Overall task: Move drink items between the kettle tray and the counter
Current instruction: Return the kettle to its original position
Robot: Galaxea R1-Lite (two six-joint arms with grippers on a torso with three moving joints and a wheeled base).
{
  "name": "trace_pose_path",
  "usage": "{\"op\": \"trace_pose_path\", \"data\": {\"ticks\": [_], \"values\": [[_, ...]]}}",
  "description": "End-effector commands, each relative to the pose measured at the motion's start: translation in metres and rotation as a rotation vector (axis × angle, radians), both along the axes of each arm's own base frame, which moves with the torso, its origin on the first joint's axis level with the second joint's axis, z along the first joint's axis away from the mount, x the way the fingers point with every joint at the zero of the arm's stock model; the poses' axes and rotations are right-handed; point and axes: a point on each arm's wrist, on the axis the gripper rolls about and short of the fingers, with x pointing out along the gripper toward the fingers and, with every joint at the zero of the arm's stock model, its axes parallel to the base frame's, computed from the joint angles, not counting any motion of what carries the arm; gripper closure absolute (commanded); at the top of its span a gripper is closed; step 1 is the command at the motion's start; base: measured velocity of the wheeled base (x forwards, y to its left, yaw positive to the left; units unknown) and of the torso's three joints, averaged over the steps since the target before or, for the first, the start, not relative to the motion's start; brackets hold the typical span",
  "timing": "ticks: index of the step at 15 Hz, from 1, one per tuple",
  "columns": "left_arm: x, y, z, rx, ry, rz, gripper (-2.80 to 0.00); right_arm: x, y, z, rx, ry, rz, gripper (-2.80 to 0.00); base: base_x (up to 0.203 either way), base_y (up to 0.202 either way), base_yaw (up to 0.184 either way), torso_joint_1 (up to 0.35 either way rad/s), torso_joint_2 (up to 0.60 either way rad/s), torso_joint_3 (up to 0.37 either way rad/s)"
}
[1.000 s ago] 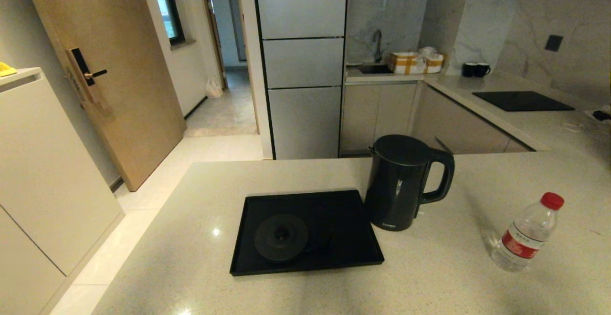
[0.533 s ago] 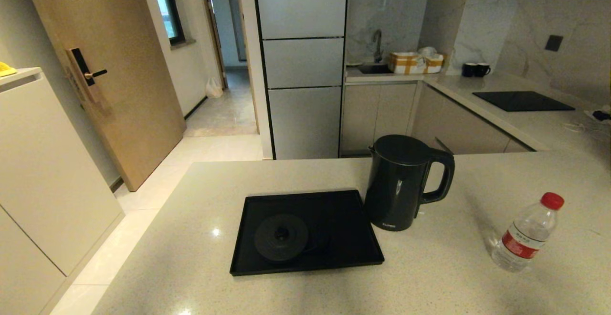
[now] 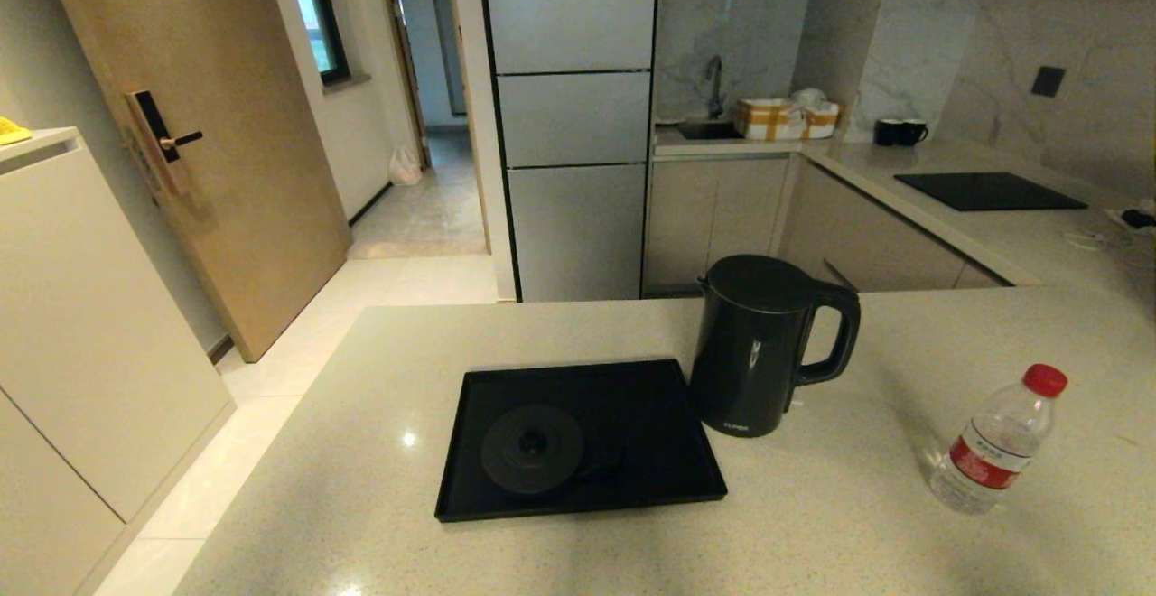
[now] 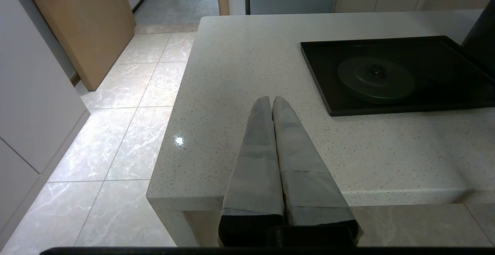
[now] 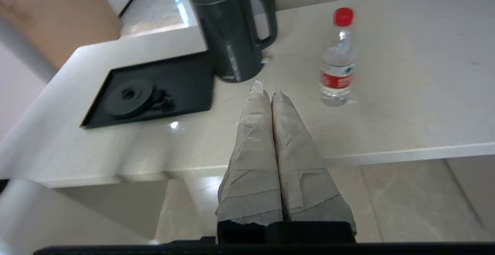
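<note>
Kettle (image 3: 763, 348) parked on counter (image 3: 840, 506) right beside tray (image 3: 578, 438), off its base (image 3: 531, 448), probably waiting to go on. Bottle (image 3: 993, 447) further right. Right gripper (image 5: 267, 92) pinched shut, empty; left gripper (image 4: 269, 100) same, idling near the counter edge.

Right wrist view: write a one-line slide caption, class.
Shut right gripper before the counter, facing the kettle, the water bottle and the kettle tray.

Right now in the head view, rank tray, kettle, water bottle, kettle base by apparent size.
1. tray
2. kettle
3. and 4. kettle base and water bottle: look alike, no ranking.
</note>
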Motion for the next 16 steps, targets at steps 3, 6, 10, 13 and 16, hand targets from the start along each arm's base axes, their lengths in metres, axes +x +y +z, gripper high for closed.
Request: {"op": "trace_pose_path", "data": {"ticks": [3, 6, 10, 13, 16], "values": [[0.000, 0.000, 0.000, 0.000, 0.000, 0.001, 0.00, 0.056, 0.003, 0.018, 0.036, 0.244, 0.150, 0.00, 0.000, 0.000, 0.000, 0.000, 0.00, 0.000], [0.000, 0.000, 0.000, 0.000, 0.000, 0.001, 0.00, 0.108, 0.003, 0.018, 0.022, 0.350, 0.197, 0.00, 0.000, 0.000, 0.000, 0.000, 0.00, 0.000], [0.000, 0.000, 0.000, 0.000, 0.000, 0.001, 0.00, 0.183, 0.004, 0.009, 0.010, 0.436, 0.231, 0.00, 0.000, 0.000, 0.000, 0.000, 0.00, 0.000], [0.000, 0.000, 0.000, 0.000, 0.000, 0.001, 0.00, 0.232, 0.008, -0.003, 0.011, 0.505, 0.259, 0.00, 0.000, 0.000, 0.000, 0.000, 0.00, 0.000], [0.000, 0.000, 0.000, 0.000, 0.000, 0.001, 0.00, 0.268, 0.011, -0.014, 0.001, 0.488, 0.258, 0.00, 0.000, 0.000, 0.000, 0.000, 0.00, 0.000]]}}
